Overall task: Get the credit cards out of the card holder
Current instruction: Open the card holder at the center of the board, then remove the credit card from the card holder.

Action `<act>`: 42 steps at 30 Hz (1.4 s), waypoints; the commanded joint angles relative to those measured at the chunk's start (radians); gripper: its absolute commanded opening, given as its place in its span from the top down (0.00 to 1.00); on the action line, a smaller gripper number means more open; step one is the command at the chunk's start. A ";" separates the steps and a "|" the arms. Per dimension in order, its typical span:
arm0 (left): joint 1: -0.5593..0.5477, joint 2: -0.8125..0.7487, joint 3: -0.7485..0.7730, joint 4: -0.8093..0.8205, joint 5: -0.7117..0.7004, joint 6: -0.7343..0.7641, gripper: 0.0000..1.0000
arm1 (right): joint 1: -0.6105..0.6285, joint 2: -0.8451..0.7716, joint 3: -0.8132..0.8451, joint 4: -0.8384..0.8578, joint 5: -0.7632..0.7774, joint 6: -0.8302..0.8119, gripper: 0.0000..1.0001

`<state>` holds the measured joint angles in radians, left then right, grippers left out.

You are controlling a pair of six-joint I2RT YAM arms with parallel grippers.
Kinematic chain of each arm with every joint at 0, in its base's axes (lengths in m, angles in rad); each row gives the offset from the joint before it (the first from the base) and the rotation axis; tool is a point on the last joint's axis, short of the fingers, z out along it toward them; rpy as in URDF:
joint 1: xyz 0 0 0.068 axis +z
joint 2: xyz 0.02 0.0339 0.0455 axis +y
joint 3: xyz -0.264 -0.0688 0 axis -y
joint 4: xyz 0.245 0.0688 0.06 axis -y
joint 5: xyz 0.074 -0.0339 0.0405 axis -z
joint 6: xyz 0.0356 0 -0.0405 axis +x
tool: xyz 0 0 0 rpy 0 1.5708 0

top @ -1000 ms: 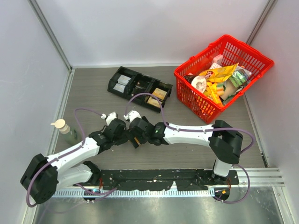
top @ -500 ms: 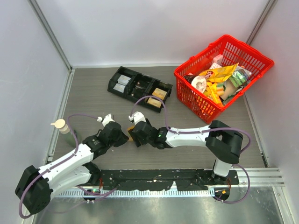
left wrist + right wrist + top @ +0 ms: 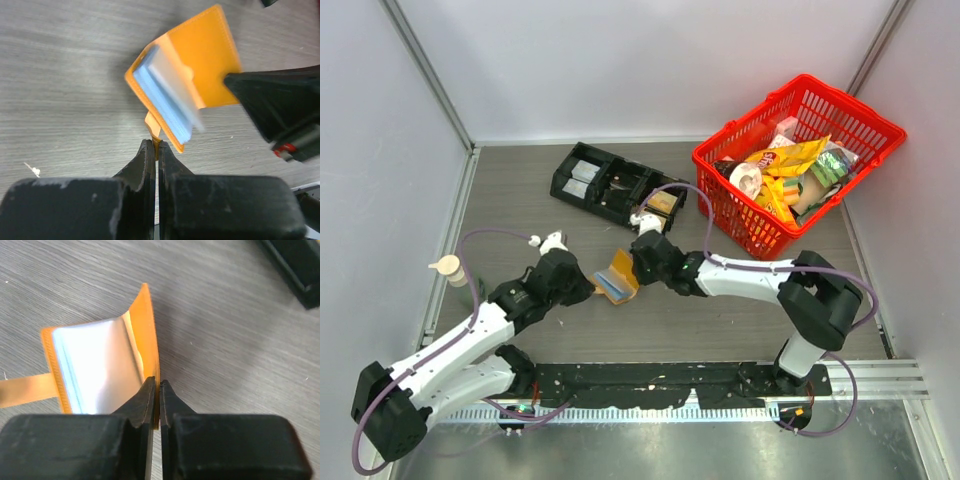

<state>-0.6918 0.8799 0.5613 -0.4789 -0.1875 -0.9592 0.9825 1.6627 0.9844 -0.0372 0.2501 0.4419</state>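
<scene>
From above, the holder [image 3: 616,277] is lying half open on the arms' side of the tray [image 3: 620,187], near it but not touching. The right gripper [image 3: 636,262] is gripping the holder's edge nearer the tray. The left gripper [image 3: 588,288] is working at the edge farther from it.

In the left wrist view, the fingers are pressing tight together on the little tab [image 3: 152,125] sticking out of the holder. One orange flap is swinging open toward the tray side, showing a pale blue stack [image 3: 167,102]. I can't tell whether that stack is pockets or cards. The holder seems to be hanging clear of the table, judging by its shadow.

In the right wrist view, the fingers are pinching the rim of the open flap, with nothing else between them. The shiny inner panel [image 3: 100,365] is bowing under the pull.

My worry is that both grips are slim. The tab is thin, so a hard tug from the right arm could slide it out of the left fingers and drop the holder. Both grippers are also busy, so neither is free to draw a card. If either lets go, the flap will probably spring shut, or loose cards may slip out toward the tray.
</scene>
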 commanded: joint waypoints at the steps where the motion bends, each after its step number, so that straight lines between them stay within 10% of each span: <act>1: 0.001 0.005 0.127 -0.021 -0.038 0.089 1.00 | -0.077 -0.035 -0.093 0.078 -0.207 0.158 0.93; 21: 0.026 0.197 -0.104 -0.012 -0.182 -0.102 1.00 | -0.211 -0.122 -0.458 0.415 -0.371 0.416 0.99; 33: 0.003 0.128 0.127 -0.151 -0.207 -0.084 0.25 | -0.208 -0.191 -0.455 0.366 -0.359 0.363 0.99; 42: -0.074 0.097 0.209 -0.069 -0.067 -0.145 0.28 | -0.154 -0.326 -0.385 0.223 -0.258 0.262 0.99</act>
<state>-0.7372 0.9672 0.7475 -0.5934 -0.3199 -1.0676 0.7933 1.4094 0.5331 0.2481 -0.0868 0.7773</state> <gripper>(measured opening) 0.754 0.088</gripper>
